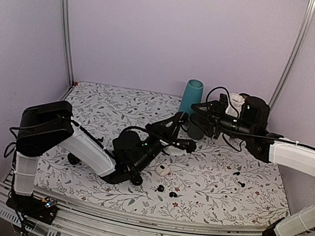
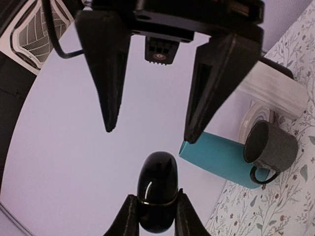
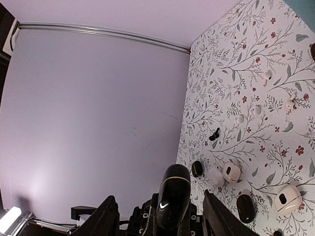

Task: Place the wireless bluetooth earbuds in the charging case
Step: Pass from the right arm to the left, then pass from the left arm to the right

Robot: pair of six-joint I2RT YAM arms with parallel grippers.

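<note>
Above the tabletop (image 1: 116,108), the left end effector (image 2: 153,209) is clamped on the glossy charging case (image 2: 157,182), while the right end effector (image 2: 150,135) faces it, jaws apart. Black earbuds (image 1: 160,187) lie loose below. Prying carelessly could twist the case free.

Top: high, rear; wrists close, share case (image 2: 157,196).

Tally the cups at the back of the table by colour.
Teal tumbler: 1
Dark grey mug: 1
Total: 2, not counting a white round thing behind the mug, too hidden to name.
</note>
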